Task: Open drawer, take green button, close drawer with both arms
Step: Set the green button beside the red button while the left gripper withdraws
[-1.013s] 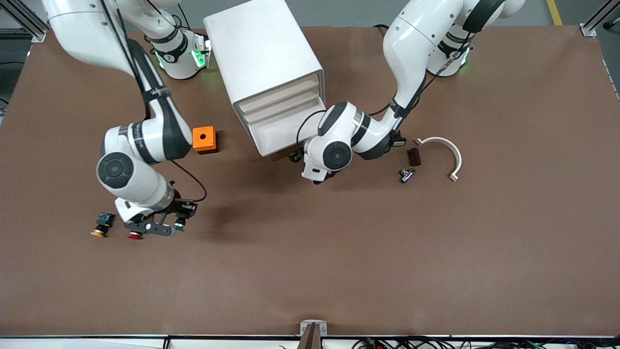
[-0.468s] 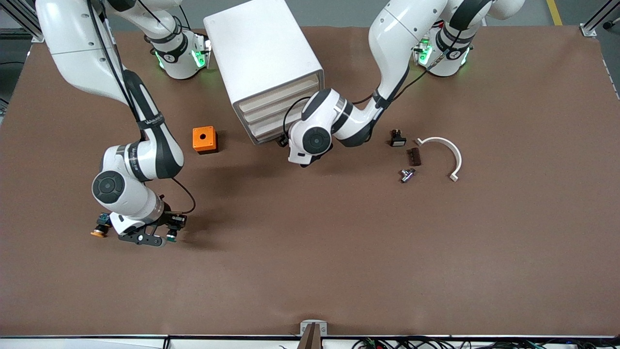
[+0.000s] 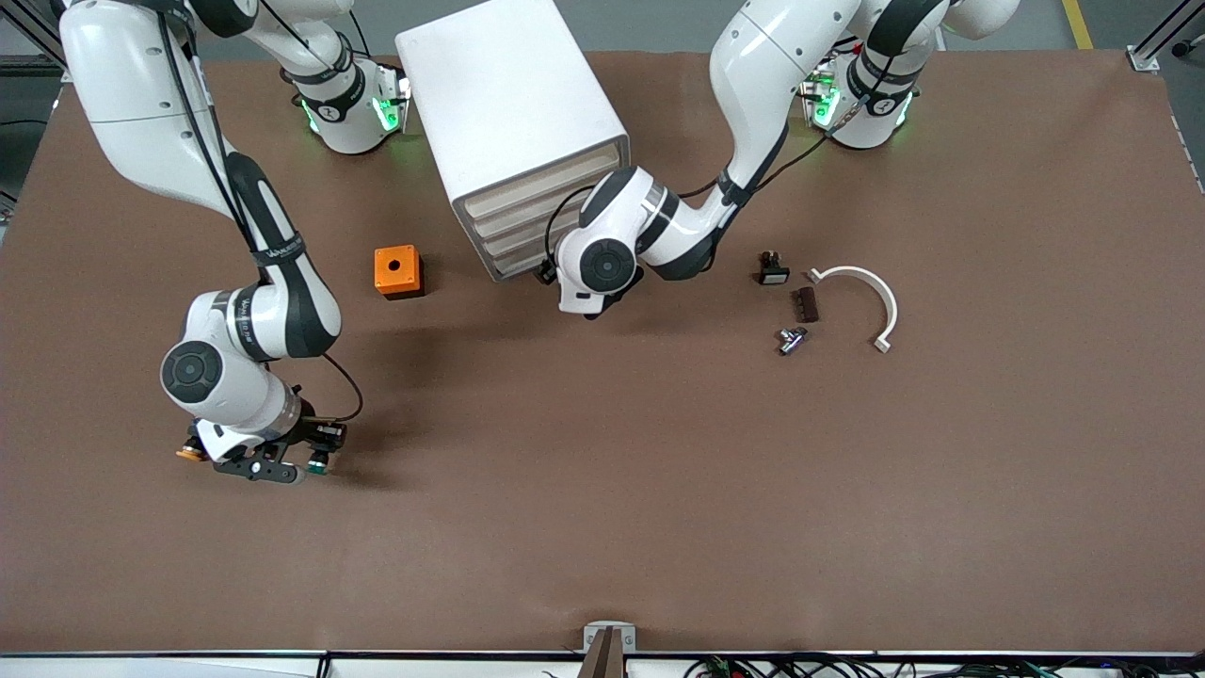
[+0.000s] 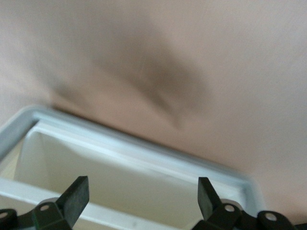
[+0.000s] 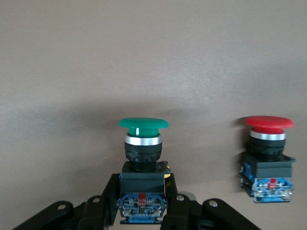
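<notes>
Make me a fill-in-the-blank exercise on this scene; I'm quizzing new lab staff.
1. The right end effector is shut on the button with the ____ cap.
2. The left end effector, at the cabinet's drawers, is ____.
3. The small box beside the cabinet is ____.

Missing words: green; open; orange
</notes>
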Robot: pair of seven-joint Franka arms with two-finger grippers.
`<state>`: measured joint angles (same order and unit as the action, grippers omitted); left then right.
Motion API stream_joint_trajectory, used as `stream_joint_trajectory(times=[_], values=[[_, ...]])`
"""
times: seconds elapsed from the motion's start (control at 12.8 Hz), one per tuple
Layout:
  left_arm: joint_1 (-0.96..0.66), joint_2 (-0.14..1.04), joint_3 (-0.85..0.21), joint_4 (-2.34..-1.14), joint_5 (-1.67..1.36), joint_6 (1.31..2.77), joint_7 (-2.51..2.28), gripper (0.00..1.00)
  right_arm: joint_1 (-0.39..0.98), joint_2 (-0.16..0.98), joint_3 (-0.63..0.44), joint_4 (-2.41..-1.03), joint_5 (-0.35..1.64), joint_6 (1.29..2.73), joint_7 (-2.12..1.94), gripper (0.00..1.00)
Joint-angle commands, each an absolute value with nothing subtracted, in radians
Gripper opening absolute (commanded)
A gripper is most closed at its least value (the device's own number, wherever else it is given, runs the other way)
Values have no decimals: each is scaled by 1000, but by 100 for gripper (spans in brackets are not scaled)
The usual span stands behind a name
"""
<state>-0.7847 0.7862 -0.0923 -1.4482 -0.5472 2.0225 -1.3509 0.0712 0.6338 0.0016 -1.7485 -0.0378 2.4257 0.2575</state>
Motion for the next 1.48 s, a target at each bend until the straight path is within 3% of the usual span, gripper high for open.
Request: stream_joint_trajectory(times=[0.0,0.31,0.47,1.17,1.25,1.32,1.4], values=[[-720,736,23,-1419,-493,2008,-1355,100,52,637,21,-1747,-34,2430,238,0],[-666,634,181,-1387,-252,2006,-1316,100,54,647,21,-1747,-34,2433,238,0],[-599,562,193,-1391,-180,1996,-1212,100,61,647,21,-1749,-32,2430,238,0],[-345,215,187,-1396,-83,1660,-708,100,84,614,29,-1821,-32,2430,233,0],[-322,181,184,-1400,-83,1645,-662,100,84,614,29,-1819,-32,2428,235,19],[-275,148,154,-1414,-81,1622,-605,100,83,615,29,-1818,-31,2430,236,99],[-190,108,88,-1440,-81,1608,-547,100,83,614,29,-1815,-31,2428,235,100]])
